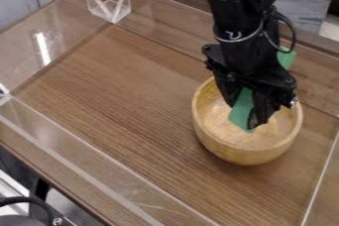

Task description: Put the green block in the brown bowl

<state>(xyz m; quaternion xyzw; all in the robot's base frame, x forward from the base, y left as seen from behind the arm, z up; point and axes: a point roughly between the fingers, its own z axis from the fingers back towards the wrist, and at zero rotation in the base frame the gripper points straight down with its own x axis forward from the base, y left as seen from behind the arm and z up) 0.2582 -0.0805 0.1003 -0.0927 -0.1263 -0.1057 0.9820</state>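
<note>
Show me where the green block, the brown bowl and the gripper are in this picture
green block (248, 108), camera view, on its lower green face below the fingers
brown bowl (236, 147), camera view, on the front outer wall
gripper (257, 103), camera view, between the fingertips clamped on the block

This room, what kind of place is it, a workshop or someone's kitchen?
Probably a robotics lab bench. A black robot arm works over a wood-grain table fenced by clear plastic walls, its hand holding a green block in a wooden bowl.
</note>
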